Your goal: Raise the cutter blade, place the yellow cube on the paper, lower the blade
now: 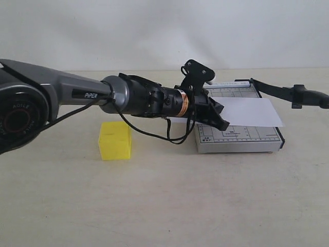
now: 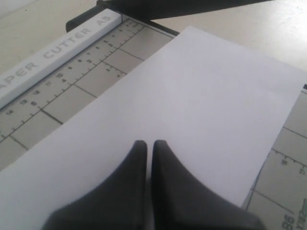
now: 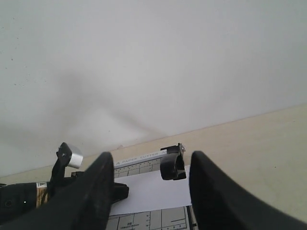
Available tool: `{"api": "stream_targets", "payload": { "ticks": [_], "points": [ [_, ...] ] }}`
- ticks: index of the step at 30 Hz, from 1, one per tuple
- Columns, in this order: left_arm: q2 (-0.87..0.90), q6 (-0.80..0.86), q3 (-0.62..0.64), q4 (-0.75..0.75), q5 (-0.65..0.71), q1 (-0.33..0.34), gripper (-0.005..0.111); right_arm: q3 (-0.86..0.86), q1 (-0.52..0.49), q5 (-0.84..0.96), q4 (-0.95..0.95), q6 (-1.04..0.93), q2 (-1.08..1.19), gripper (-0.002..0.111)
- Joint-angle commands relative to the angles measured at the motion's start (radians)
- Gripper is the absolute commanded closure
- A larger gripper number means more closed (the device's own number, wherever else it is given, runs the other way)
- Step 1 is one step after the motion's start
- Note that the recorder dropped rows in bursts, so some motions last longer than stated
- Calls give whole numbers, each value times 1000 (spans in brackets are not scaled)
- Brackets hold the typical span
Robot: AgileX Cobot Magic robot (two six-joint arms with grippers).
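The yellow cube point(image 1: 115, 140) sits on the table, left of the grey cutter base point(image 1: 239, 138) and below my left arm. The paper point(image 1: 252, 112) lies across the base and overhangs its right side. My left gripper point(image 1: 222, 122) is shut, its tips low over the paper's left part point(image 2: 201, 105), with nothing seen between the fingers point(image 2: 136, 158). The cutter blade point(image 1: 280, 91) is raised, reaching out to the right from its hinge. In the right wrist view its handle end point(image 3: 172, 164) shows between the fingers of my open right gripper point(image 3: 152, 155), apart from both.
The beige table point(image 1: 164, 200) stretches in front of the cube and cutter, with a white wall behind. My left arm point(image 1: 133, 95) crosses above the table from the left. The base's ruler strip point(image 2: 57, 57) runs along its far edge.
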Motion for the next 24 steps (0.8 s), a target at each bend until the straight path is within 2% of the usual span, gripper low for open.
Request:
{"api": "stream_targets", "payload": {
  "ticks": [1, 5, 11, 14, 20, 24],
  "points": [
    [57, 0, -51, 10, 26, -27, 102, 2, 0, 1, -6, -8, -3, 61],
    [87, -24, -106, 10, 42, -30, 102, 2, 0, 1, -6, -8, -3, 61],
    [59, -24, -110, 10, 120, -30, 101, 2, 6, 1, -6, -8, -3, 61],
    [8, -67, -105, 10, 190, -30, 92, 2, 11, 1, -6, -8, -3, 61],
    [-143, -112, -37, 39, 270, -30, 62, 2, 11, 1, -6, -8, -3, 61],
    [-212, -114, 21, 41, 245, -30, 56, 2, 11, 1, -6, -8, -3, 61]
  ]
}}
